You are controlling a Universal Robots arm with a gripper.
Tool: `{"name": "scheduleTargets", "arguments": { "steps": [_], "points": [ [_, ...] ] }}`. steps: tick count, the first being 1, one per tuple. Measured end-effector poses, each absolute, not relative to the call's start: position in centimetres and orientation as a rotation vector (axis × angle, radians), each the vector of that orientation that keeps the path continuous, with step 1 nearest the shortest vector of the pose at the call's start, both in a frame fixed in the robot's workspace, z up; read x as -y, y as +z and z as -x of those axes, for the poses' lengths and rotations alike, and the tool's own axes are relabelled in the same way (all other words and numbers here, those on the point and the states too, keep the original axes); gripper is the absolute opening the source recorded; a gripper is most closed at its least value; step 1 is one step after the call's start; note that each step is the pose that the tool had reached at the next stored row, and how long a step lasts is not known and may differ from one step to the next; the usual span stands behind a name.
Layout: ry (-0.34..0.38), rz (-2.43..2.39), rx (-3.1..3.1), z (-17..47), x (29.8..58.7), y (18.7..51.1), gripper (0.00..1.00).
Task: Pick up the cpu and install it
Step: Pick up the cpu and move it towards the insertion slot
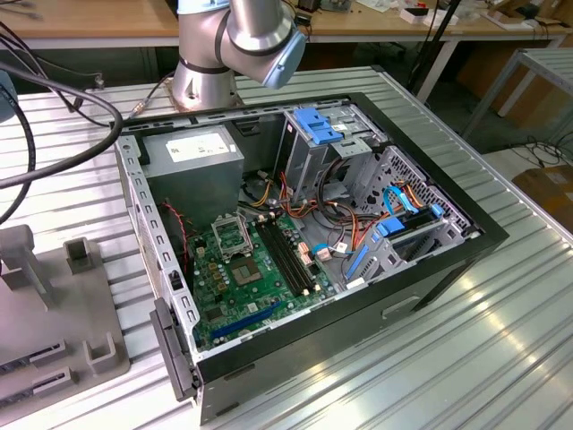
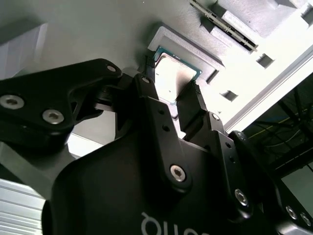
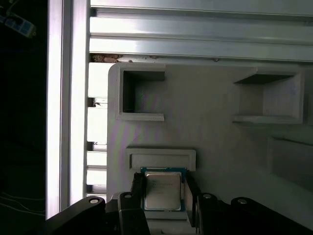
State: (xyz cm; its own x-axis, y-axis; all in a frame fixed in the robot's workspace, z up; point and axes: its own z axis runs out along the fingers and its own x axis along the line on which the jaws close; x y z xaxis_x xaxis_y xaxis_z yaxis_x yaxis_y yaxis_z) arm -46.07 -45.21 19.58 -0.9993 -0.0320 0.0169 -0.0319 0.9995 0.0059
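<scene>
- cpu [image 3: 163, 192]: dull silver-grey top, teal-green border.
- tool [image 2: 172, 84]: matt black, with silver screw heads.
- holder block [image 3: 220, 147]: plain pale grey.
- motherboard [image 1: 235, 273]: green, with black memory slots [image 1: 288, 260].
- computer case [image 1: 466, 255]: black shell, bare grey metal inside, blue drive latches [image 1: 315, 124].
- bench [image 1: 501, 349]: silver, ribbed in parallel stripes.
- arm [image 1: 255, 27]: silver-grey, with a light blue cap.

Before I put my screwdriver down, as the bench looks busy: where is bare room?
Bare: the ribbed table at the exterior view's right of the computer case. Crowded: inside the case, with cables, and the grey tray.
</scene>
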Motion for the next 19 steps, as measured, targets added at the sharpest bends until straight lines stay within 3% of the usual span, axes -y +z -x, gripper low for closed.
{"name": "scheduleTargets", "arguments": {
  "steps": [6,7,19],
  "points": [
    [-0.009,-0.049,3.125,46.06,45.21,19.56,0.45],
    [-0.009,-0.049,3.127,46.05,45.22,19.56,0.51],
    [-0.003,-0.049,3.138,46.13,45.16,19.46,0.51]
  ]
}}
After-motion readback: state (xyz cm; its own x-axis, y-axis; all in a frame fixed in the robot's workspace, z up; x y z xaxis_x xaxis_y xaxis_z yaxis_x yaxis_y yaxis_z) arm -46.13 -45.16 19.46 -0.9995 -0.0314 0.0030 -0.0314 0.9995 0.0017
